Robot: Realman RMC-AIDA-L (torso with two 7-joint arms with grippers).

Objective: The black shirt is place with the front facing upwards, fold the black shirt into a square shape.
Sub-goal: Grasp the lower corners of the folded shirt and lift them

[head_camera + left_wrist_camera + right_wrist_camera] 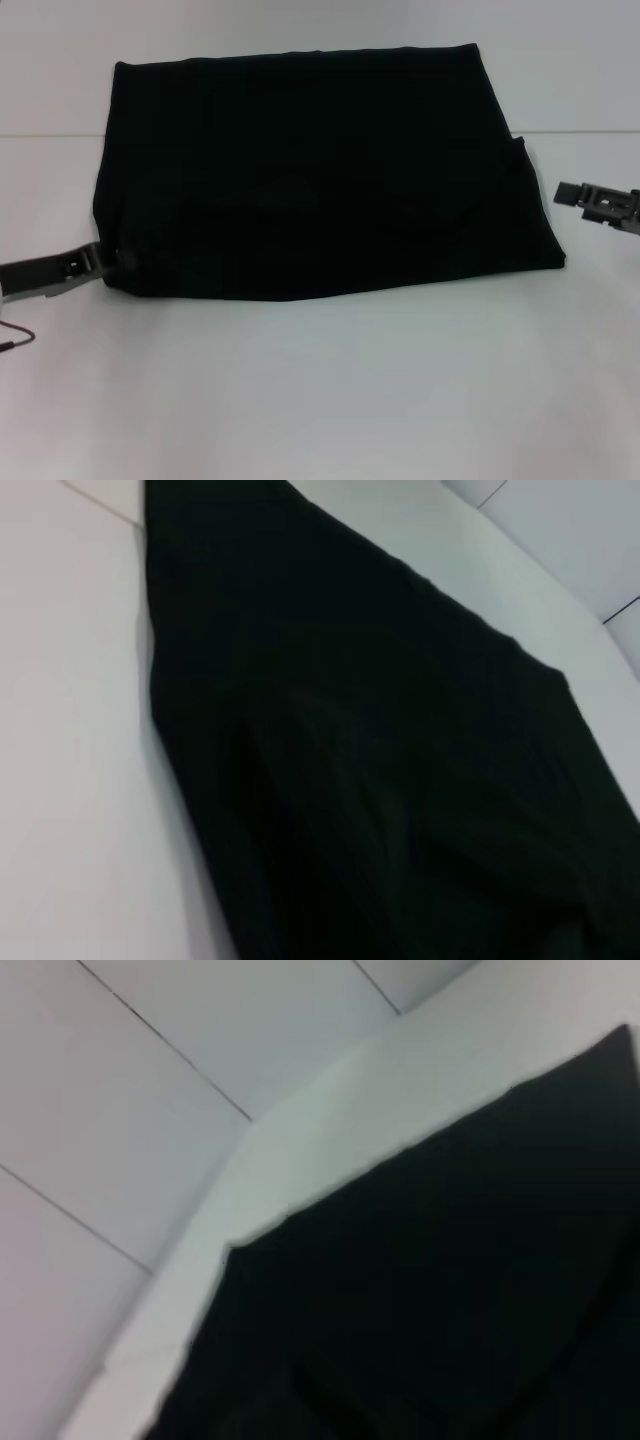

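Folded shirt, corner at risk

My left pincer [108, 258] touches the black shirt [320, 170] at its near corner, grip unreadable; dragging could unfold it; my right pincer [562, 192] sits apart, grip unreadable

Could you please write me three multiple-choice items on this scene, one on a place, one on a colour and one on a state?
1. Where is the left gripper?
A. at the near left corner of the shirt
B. above the middle of the shirt
C. at the far right corner of the shirt

2. What colour is the shirt?
A. white
B. black
C. red

3. How does the shirt lie?
A. spread flat with both sleeves out
B. crumpled in a heap
C. folded into a block with straight edges

Answers: 1 A, the head view shows its tip at that corner, while the right gripper hangs clear of the shirt's right edge. 2 B, it is black against the white table. 3 C, no sleeves or lettering show, only a four-sided shape.
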